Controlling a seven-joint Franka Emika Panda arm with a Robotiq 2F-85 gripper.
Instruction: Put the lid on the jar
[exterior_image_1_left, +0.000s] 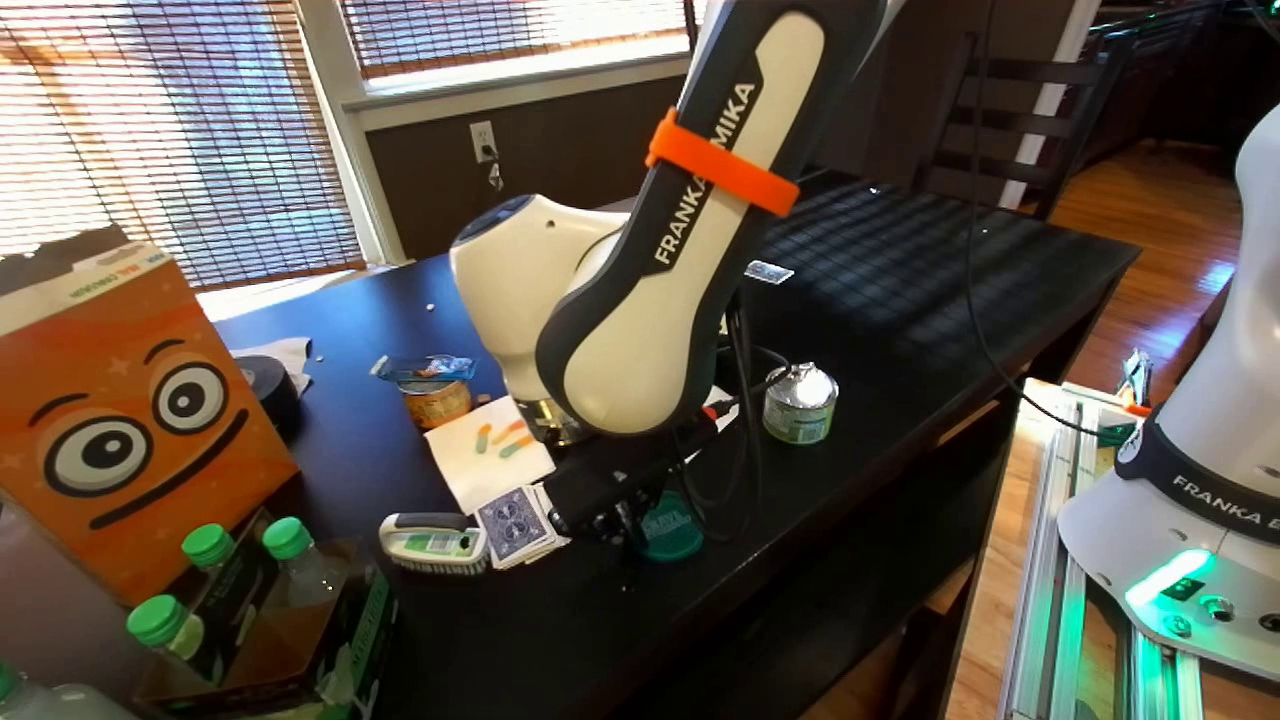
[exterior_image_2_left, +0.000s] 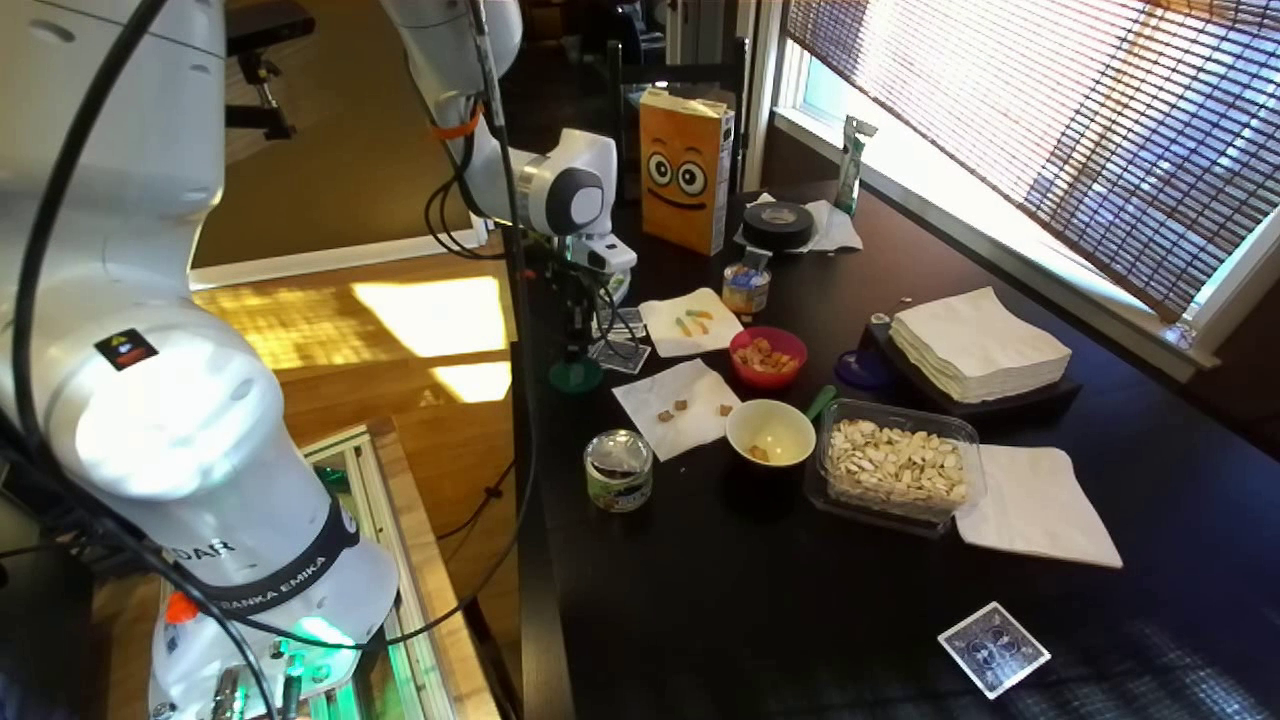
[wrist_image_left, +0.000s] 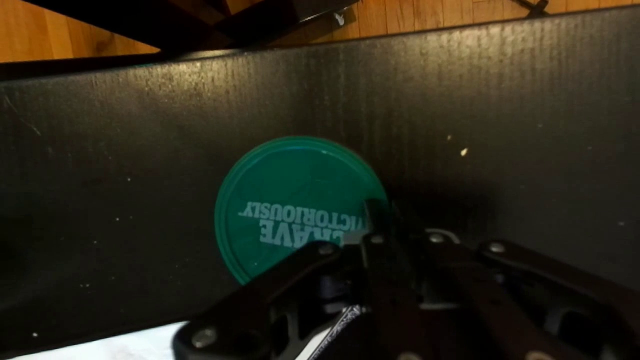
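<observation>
Seems drawn together at the fingertips of the Robotiq gripper (wrist_image_left: 384, 212), clamped, by the look of it, on the rim of the green lid (wrist_image_left: 295, 180), directly under the tool; hard to say whether lifted or resting on the dark table (wrist_image_left: 125, 150). Well apart from the gripper, along the same table edge, find the squat green-sided jar (exterior_image_2_left: 618, 475), not yet covered. Could droop or twist with so thin and off-centre a hold, and so reach the jar tilted. Could also slip out during a lift and, with the table edge near, drop to the floor (wrist_image_left: 415, 20). Might fail to seat if blocked by the crumpled foil (exterior_image_1_left: 803, 386), apparently standing proud of the jar's rim. Read CRAVE VICTORIOUSLY and check the pinch only in the wrist view, with no jar in frame there; turn to both exterior views for that. In an exterior view, see green-capped bottles (exterior_image_1_left: 288, 538) on the tool's side away from the jar; in an exterior view, the cream bowl (exterior_image_2_left: 790, 425), well apart from the tool.
</observation>
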